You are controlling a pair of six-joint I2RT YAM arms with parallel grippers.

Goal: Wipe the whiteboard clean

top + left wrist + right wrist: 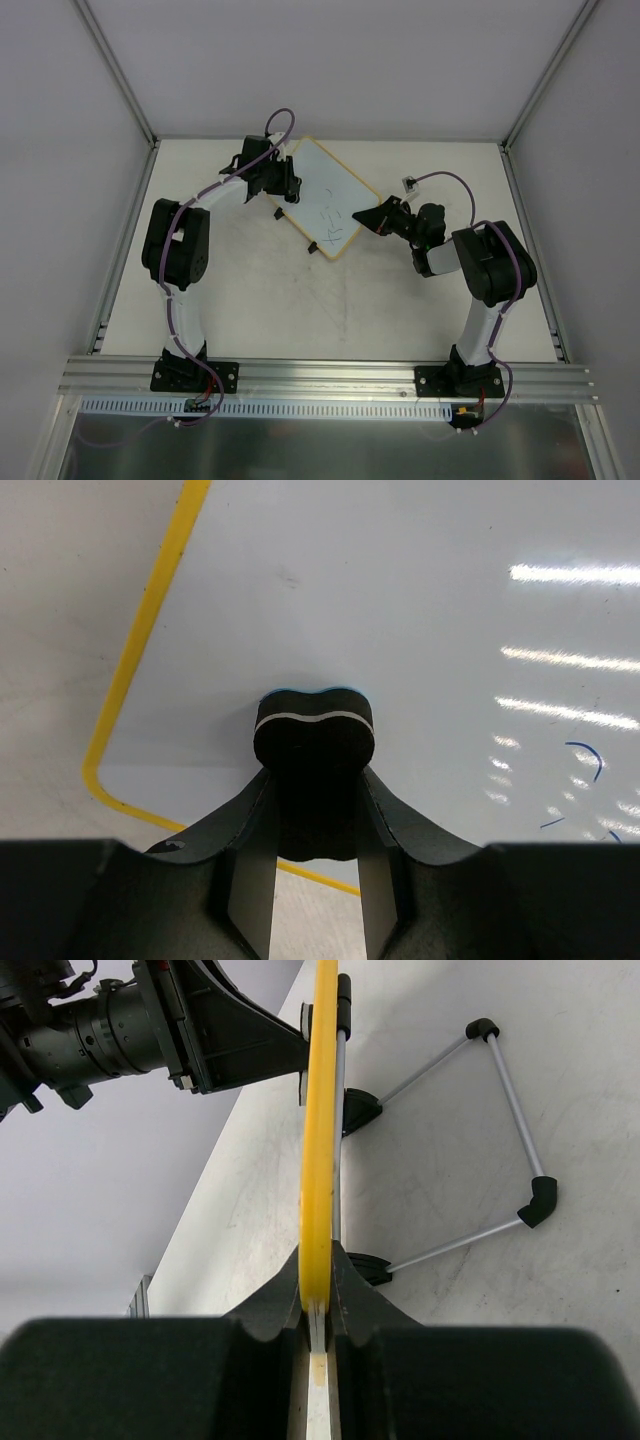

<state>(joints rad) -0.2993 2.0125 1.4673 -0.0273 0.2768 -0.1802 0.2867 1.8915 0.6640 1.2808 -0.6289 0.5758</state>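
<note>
The whiteboard has a thin yellow frame and lies at the table's back middle, with dark scribbles near its near right end. My left gripper is shut on the black bone-shaped eraser, which presses on the board's white face near its far left corner. Blue marks remain at the right. My right gripper is shut on the board's right edge. In the right wrist view the yellow frame runs edge-on between my fingers.
The board's wire stand with black joints shows beside the board in the right wrist view. A small white connector on a cable lies at the back right. Grey walls and metal rails enclose the table.
</note>
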